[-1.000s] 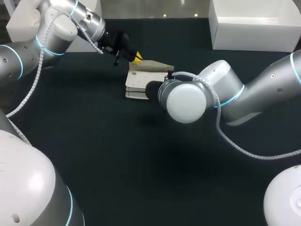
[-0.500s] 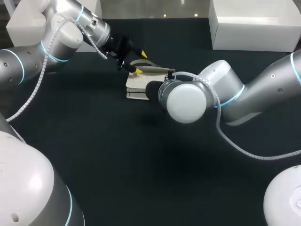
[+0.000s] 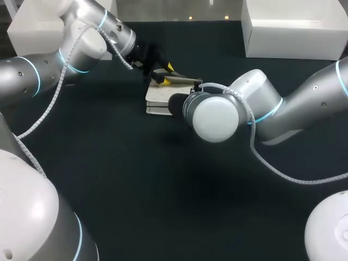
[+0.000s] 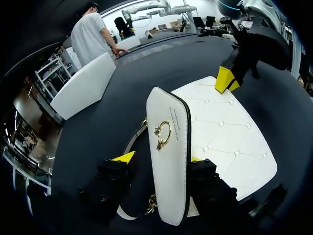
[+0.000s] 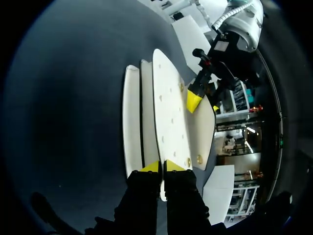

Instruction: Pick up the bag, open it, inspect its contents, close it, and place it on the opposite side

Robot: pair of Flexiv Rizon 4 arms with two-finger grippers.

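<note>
The bag [image 3: 162, 99] lies flat on the table [image 3: 136, 179]. Its flap [image 4: 168, 147] stands on edge between the fingers of the left gripper [image 4: 160, 157].

- Left gripper: fingers apart. One appears to touch the flap; the other shows a gap with the strap in it. This is not a grip.
- Right gripper [image 5: 162, 167]: closed on the bag's edge directly ahead of it, pinning the body.
- Flap long axis: runs straight ahead along the left fingers, so this arm is placed to close on it.

The left wrist view shows the finger gap and the gold clasp [image 4: 163, 133]. The head view hides the right gripper behind its wrist.
</note>
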